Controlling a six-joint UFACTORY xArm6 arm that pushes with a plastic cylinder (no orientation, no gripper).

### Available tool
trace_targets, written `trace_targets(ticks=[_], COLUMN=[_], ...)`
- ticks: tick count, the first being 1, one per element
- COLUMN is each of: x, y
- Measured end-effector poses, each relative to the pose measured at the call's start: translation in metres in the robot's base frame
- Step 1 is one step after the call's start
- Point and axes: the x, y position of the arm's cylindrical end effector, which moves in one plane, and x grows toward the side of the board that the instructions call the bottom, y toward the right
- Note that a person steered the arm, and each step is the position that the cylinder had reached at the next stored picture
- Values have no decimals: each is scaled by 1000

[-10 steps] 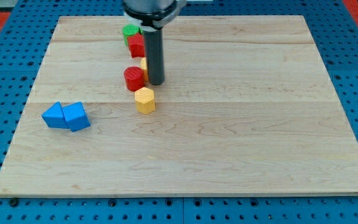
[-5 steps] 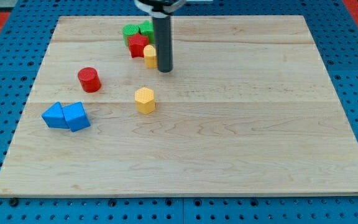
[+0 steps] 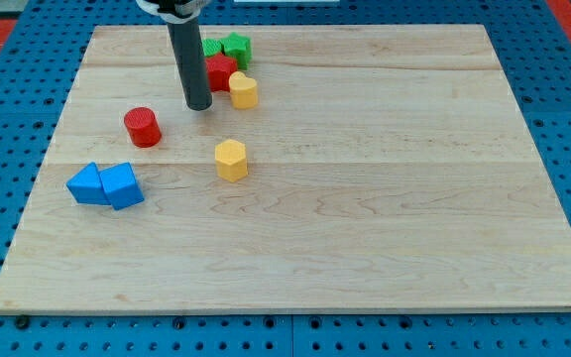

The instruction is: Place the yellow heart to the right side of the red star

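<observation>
The yellow heart (image 3: 243, 90) lies near the view's top, touching the right side of the red star (image 3: 220, 71). My tip (image 3: 199, 106) rests on the board just left of and below the red star, with the rod rising in front of the star's left edge. The tip is a short way left of the yellow heart and up and to the right of the red cylinder (image 3: 142, 127).
Green blocks (image 3: 228, 46) sit just above the red star, partly hidden by the rod. A yellow hexagon (image 3: 231, 160) lies below the heart. Two blue blocks (image 3: 105, 184) touch at the view's left. The wooden board (image 3: 385, 198) sits on a blue pegboard.
The rod moved up past the heart's right side, then swung left to the star's lower left. The red cylinder now lies farther left. The yellow heart sits uncovered beside the star.
</observation>
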Motion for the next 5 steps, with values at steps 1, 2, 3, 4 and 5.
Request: trace_targets(ticks=[1, 2, 3, 4, 5], x=[-2, 0, 0, -12, -14], y=[18, 66, 127, 143, 126])
